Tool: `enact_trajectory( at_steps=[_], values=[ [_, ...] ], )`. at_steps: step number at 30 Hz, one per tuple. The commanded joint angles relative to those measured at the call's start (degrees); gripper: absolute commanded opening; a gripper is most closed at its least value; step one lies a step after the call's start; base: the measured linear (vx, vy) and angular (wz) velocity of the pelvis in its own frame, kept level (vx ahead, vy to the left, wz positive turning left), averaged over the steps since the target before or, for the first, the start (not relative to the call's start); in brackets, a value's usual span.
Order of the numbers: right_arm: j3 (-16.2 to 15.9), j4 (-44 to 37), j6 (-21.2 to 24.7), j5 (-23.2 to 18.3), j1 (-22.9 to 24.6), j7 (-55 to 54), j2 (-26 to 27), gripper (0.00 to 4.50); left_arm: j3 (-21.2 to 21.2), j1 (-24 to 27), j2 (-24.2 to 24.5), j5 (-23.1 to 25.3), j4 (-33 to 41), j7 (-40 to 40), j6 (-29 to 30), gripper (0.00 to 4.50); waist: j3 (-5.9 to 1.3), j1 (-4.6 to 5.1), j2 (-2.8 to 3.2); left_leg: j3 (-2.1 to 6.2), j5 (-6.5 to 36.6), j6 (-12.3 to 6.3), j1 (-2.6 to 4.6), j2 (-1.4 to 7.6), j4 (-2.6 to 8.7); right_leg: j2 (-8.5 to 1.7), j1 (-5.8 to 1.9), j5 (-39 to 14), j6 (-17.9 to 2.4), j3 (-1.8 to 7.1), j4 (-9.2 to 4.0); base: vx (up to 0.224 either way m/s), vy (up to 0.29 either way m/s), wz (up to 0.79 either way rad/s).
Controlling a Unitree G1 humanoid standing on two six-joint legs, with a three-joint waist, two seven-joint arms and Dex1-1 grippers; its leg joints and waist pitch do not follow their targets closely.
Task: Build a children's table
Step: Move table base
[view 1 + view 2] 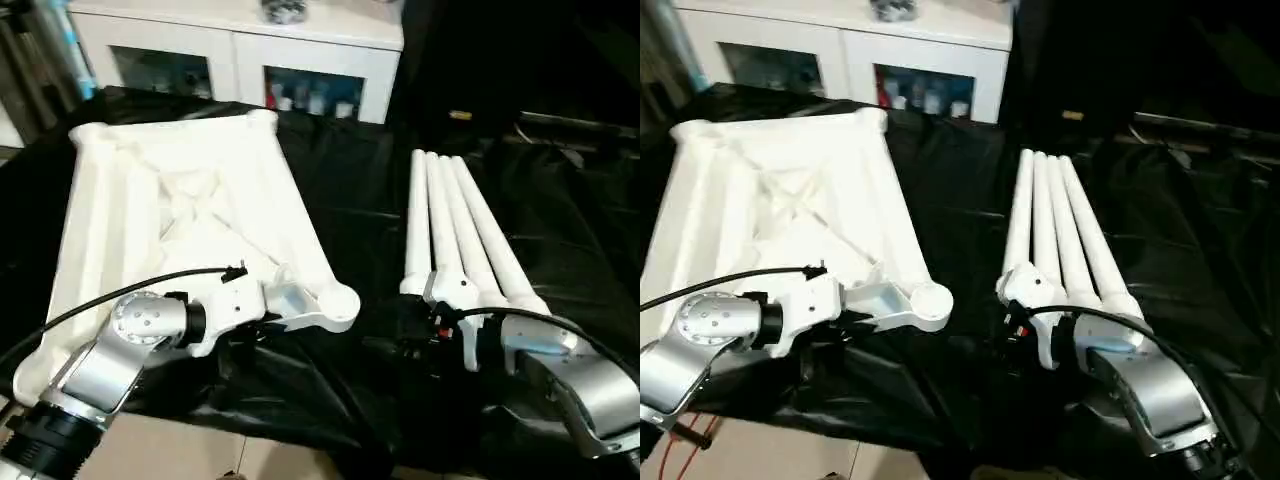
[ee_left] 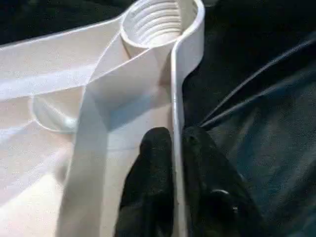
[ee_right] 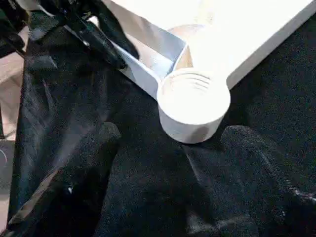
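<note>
The left gripper (image 2: 173, 148) pinched the tabletop (image 1: 190, 200) rim; the right gripper (image 3: 168, 143) gaped, empty — a loosening pinch could let the top slide off the sheet (image 1: 350, 180).

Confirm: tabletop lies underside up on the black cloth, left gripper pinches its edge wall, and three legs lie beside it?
Not quite: four legs lie side by side, as the left eye view shows. The rest stands: the tabletop is underside up, the left gripper pinching its edge wall.

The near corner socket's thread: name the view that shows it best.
Left wrist view: it looks straight into the corner socket, so the thread ridges inside are plain. The right wrist view shows them too, more obliquely. The head views show the socket merely as a rounded corner of the tabletop.
</note>
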State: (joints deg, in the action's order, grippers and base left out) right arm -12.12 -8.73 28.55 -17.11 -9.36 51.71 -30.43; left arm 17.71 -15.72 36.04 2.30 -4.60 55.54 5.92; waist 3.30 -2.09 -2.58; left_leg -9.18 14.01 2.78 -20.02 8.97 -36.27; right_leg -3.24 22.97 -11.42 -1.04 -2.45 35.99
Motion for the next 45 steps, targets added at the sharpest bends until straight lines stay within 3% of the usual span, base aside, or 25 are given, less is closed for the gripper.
enact_trajectory(
  at_steps=[1, 5, 7, 8, 9, 10, 12, 13, 14, 15, 16, 17, 18, 20, 22, 24, 26, 28, 35, 39, 42, 45],
  values=[
    [0.43, -1.17, 0.93, -0.30, -0.14, 0.07, -0.32, 3.73, -1.44, -0.68, 1.22, 1.15, -1.67, -1.17, -2.30, 0.83, -3.00, -0.12, 0.56, 1.25, 6.83, -1.95, 0.09, 4.22, 5.28, -5.09, -3.03, -8.57, -14.03, 3.23, -4.13, 0.000, 0.000, 0.00],
    [1.45, -1.79, 1.95, -1.76, -0.36, -0.66, 0.63, 3.73, -5.04, 1.16, 2.49, -4.05, 0.74, 2.98, -0.53, 1.15, -2.79, 0.06, 0.41, 1.39, 8.59, -0.87, -0.13, 4.18, 5.54, -5.23, -2.85, -13.98, -12.20, 3.28, -4.52, 0.000, 0.000, 0.00],
    [2.41, -1.94, 2.14, -2.21, -0.88, -2.29, 1.73, 4.00, -8.06, 2.79, 1.94, -9.38, 4.70, 4.40, 3.87, 1.29, -2.87, 0.16, -0.08, 1.28, 8.27, -0.34, -0.05, 4.21, 5.48, -5.41, -2.81, -14.46, -12.42, 3.31, -4.35, 0.000, 0.000, 0.00],
    [3.02, -1.81, 1.97, -2.27, -1.35, -3.66, 2.69, 4.07, -9.48, 3.78, 1.82, -12.43, 7.43, 4.99, 6.65, 1.37, -2.87, 0.07, 0.12, 1.39, 7.84, -0.23, -0.21, 4.25, 5.46, -5.66, -2.86, -14.23, -12.83, 3.34, -4.16, 0.000, 0.000, 0.00],
    [3.74, -1.54, 2.18, -2.50, -2.00, -5.09, 3.79, 4.10, -10.39, 4.70, 1.89, -14.97, 9.77, 5.33, 9.13, 1.44, -2.81, 0.17, -0.13, 1.17, 7.39, -0.11, -0.03, 4.19, 5.41, -5.32, -2.45, -13.91, -13.29, 3.27, -4.22, 0.000, 0.000, 0.00],
    [3.74, -1.54, 2.18, -2.50, -2.00, -5.09, 3.79, 4.20, -10.39, 4.70, 1.89, -14.97, 9.77, 5.33, 9.13, 1.52, -2.80, 0.06, 0.03, 1.13, 7.39, -0.15, 0.05, 4.11, 5.43, -5.17, -2.39, -13.93, -13.40, 3.20, -4.18, 0.000, 0.000, 0.00],
    [5.44, 1.18, 4.08, -1.01, -5.10, -11.44, 7.13, 4.36, -11.31, 5.81, 1.51, -17.97, 11.52, 4.59, 10.64, 1.62, -2.78, 0.20, 0.02, 1.08, 6.39, -0.24, 0.07, 4.03, 5.57, -4.88, -2.27, -12.76, -13.22, 3.16, -4.06, 0.000, 0.000, 0.00],
    [8.13, 5.22, 5.84, 0.07, -8.72, -18.75, 10.95, 4.36, -12.10, 6.01, 0.42, -19.29, 12.42, 3.01, 11.80, 1.62, -2.83, 0.22, -0.02, 1.10, 6.10, 0.01, 0.04, 3.96, 5.58, -4.84, -2.35, -12.65, -13.13, 3.08, -3.97, 0.000, 0.000, 0.00],
    [8.13, 5.22, 5.84, 0.07, -8.72, -18.75, 10.95, 4.50, -12.10, 6.01, 0.42, -19.29, 12.42, 3.01, 11.80, 1.83, -2.81, 0.53, -0.31, 1.01, 6.03, 0.48, -0.07, 3.71, 5.62, -4.80, -2.18, -13.48, -13.17, 3.14, -3.99, 0.000, 0.000, 0.00],
    [12.56, 10.95, 9.52, 0.40, -13.55, -28.65, 15.71, 4.50, -12.34, 5.36, -0.81, -18.63, 12.30, 0.91, 11.77, 1.87, -2.90, 0.42, 0.05, 0.95, 5.53, 1.19, 0.27, 3.74, 5.59, -4.83, -2.05, -13.66, -12.78, 3.23, -4.07, 0.000, 0.000, 0.00],
    [14.46, 13.21, 11.21, 0.02, -15.31, -32.05, 17.29, 4.50, -12.38, 5.05, -1.35, -18.14, 12.43, 0.25, 12.27, 1.90, -2.99, 0.57, 0.13, 0.86, 5.70, 1.62, 0.45, 3.61, 5.50, -4.67, -1.80, -13.48, -12.89, 3.25, -4.09, 0.000, 0.000, 0.00],
    [14.91, 13.98, 11.67, 0.12, -15.86, -33.12, 17.63, 4.50, -12.37, 4.93, -1.57, -18.12, 12.51, 0.14, 12.40, 1.95, -3.23, 0.34, -0.24, 0.87, 4.34, 2.19, 0.32, 3.57, 5.54, -4.60, -2.31, -11.53, -12.53, 3.17, -3.72, 0.000, 0.000, 0.00],
    [16.13, 17.47, 13.24, 0.79, -18.17, -36.62, 18.65, 4.50, -12.42, 4.35, -2.88, -19.00, 13.20, -0.18, 13.28, 2.06, -3.20, 0.29, -0.57, 0.38, 3.42, 2.22, 0.75, 3.55, 5.46, -4.25, -1.86, -8.83, -12.39, 3.19, -3.66, 0.000, 0.000, 0.00],
    [16.16, 19.42, 13.98, 1.67, -19.41, -38.09, 18.92, 4.50, -12.52, 4.09, -3.65, -20.07, 14.12, -0.25, 14.39, 2.18, -3.44, -0.13, -0.31, 0.01, 2.07, 2.17, 0.89, 3.49, 5.40, -4.18, -2.06, -5.10, -12.53, 3.13, -3.31, 0.000, 0.000, 0.00],
    [17.26, 24.85, 15.57, 2.95, -22.93, -42.55, 20.10, 4.50, -11.67, 3.56, -4.14, -21.31, 15.80, -0.45, 16.31, 2.31, -3.60, -0.07, -1.25, 0.01, 0.14, 1.94, 0.25, 3.45, 5.46, -4.17, -2.73, -2.45, -12.49, 3.10, -2.92, 0.000, 0.000, 0.00],
    [18.79, 31.34, 16.05, 3.40, -27.11, -45.79, 21.62, 4.50, -10.67, 3.08, -4.48, -21.88, 16.67, -0.69, 17.24, 2.59, -3.50, 0.09, -0.83, 0.01, 0.64, 2.67, 0.33, 3.45, 5.47, -4.34, -2.63, -3.44, -12.56, 3.07, -2.97, 0.000, 0.000, 0.00],
    [18.49, 34.58, 16.37, 4.22, -29.22, -46.73, 21.74, 4.50, -10.38, 2.83, -4.48, -21.97, 16.88, -0.42, 17.56, 2.71, -3.47, 0.32, -1.20, -0.01, 1.05, 3.04, 0.03, 3.42, 5.43, -4.40, -2.94, -3.88, -12.19, 3.10, -2.92, 0.000, 0.000, 0.00],
    [18.27, 38.97, 16.74, 4.81, -32.20, -48.06, 22.01, 4.50, -10.01, 2.46, -4.41, -21.75, 17.14, 0.14, 18.02, 2.80, -3.47, 0.34, -1.16, -0.06, 1.07, 2.80, 0.08, 3.39, 5.41, -4.41, -2.90, -3.91, -11.80, 3.15, -2.93, 0.000, 0.000, 0.00],
    [18.02, 43.70, 18.75, 5.08, -35.16, -48.12, 22.83, 4.50, -10.08, 2.47, -4.17, -22.38, 18.57, -0.10, 19.24, 3.44, -3.57, 0.14, -1.41, -0.16, -0.35, 2.32, 0.16, 3.54, 5.38, -4.18, -2.99, -1.10, -12.03, 3.05, -2.57, 0.000, 0.000, 0.00],
    [18.70, 47.58, 20.69, 5.46, -36.75, -50.26, 22.86, 4.50, -9.98, 2.77, -3.87, -22.74, 19.38, -0.18, 19.86, 3.72, -3.35, 0.09, -1.39, -0.20, 1.93, 3.41, 0.22, 3.53, 5.49, -4.27, -2.81, -4.79, -11.29, 3.08, -2.99, 0.000, 0.000, 0.00],
    [19.10, 48.64, 20.71, 5.39, -37.25, -50.72, 22.81, 4.50, -9.99, 2.84, -3.68, -22.80, 19.69, 0.01, 19.97, 4.06, -3.47, 0.05, -1.44, -0.19, 2.34, 4.07, 0.29, 3.54, 5.50, -4.17, -2.77, -4.35, -10.81, 3.03, -2.88, 0.000, 0.000, 0.00],
    [19.60, 49.95, 21.62, 5.30, -38.04, -51.21, 22.76, 4.50, -9.88, 2.79, -3.44, -23.08, 19.95, 0.20, 20.42, 4.06, -3.49, 0.07, -1.51, -0.17, 2.11, 4.01, 0.19, 3.49, 5.49, -4.17, -2.84, -4.05, -10.67, 3.03, -2.85, 0.000, 0.000, 0.00]
  ],
)
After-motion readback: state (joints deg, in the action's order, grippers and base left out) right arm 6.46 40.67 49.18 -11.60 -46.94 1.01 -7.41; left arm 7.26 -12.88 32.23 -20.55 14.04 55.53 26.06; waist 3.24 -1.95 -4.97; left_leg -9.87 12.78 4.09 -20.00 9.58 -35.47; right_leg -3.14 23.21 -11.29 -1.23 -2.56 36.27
